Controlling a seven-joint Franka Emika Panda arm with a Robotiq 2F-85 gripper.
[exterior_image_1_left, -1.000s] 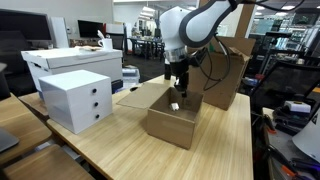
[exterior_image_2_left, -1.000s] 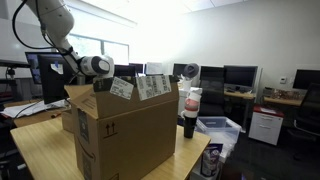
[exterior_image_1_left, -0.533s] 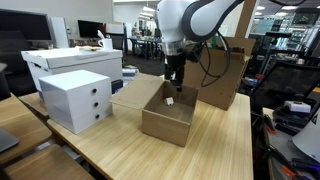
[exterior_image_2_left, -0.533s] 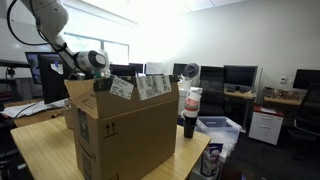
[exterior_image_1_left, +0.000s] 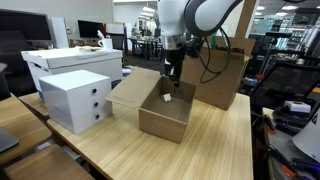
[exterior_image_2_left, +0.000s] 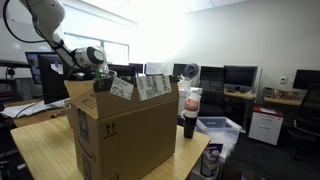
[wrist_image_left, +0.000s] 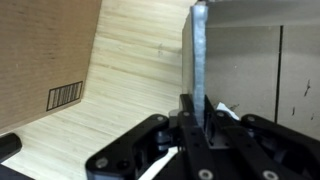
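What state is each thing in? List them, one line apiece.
Small brown cardboard box: open, flaps spread, tipped, its far end lifted off the wooden table.
Robotiq gripper: shut on the small box's wall edge.
White drawer cabinet: drawers closed.
Large white lidded carton: lid on.
Tall brown cardboard box: top flaps standing up, open.

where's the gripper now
In an exterior view the gripper is at the far rim of the cardboard box beside the white drawers; the wrist view shows it clamped on the box wall.
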